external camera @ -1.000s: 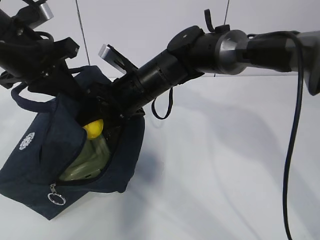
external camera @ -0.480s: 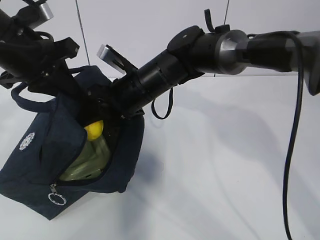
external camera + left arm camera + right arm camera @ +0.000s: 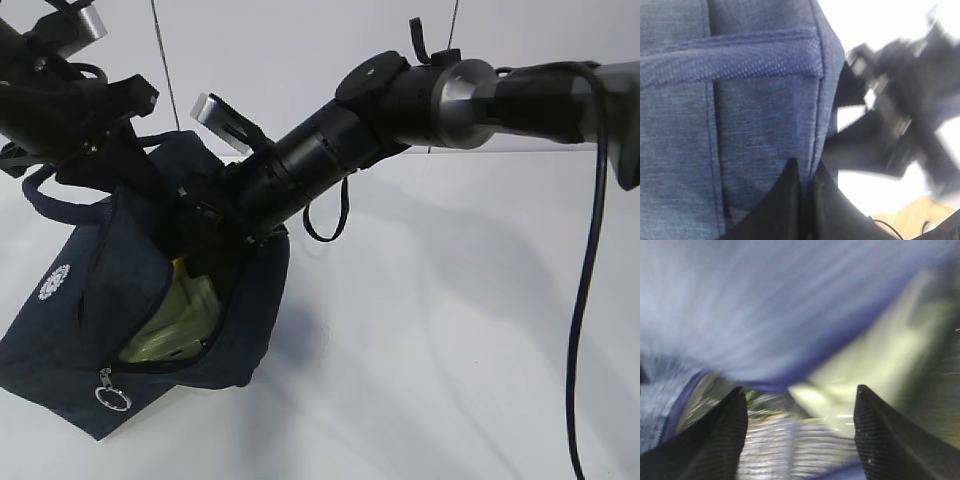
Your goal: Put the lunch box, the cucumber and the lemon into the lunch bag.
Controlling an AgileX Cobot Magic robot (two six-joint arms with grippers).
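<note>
Pinched together on the lunch bag's (image 3: 110,300) upper edge, the left gripper's (image 3: 805,175) dark fingers meet on a fold of navy fabric just beside a stitched seam, below the strap band. The right gripper (image 3: 799,430) is inside the bag's mouth with its fingers spread wide — nothing sits between them, only blurred cloth and a pale green surface beyond.

That bag is boxy and dark navy, tilted, with a small white emblem on its side, a loop handle hanging off its rim and a metal ring pull (image 3: 113,398) at its lower corner. Through the gaping zip opening the lunch box (image 3: 175,325) shows inside the bag, its pale sage-green lid leaning against the inner wall. A sliver of yellow by the box's top edge may be the lemon; I cannot tell for sure. No cucumber can be made out.

Under the bag lies a plain white table (image 3: 450,350) — shadowed just beside the bag — and behind it a bare white wall.
</note>
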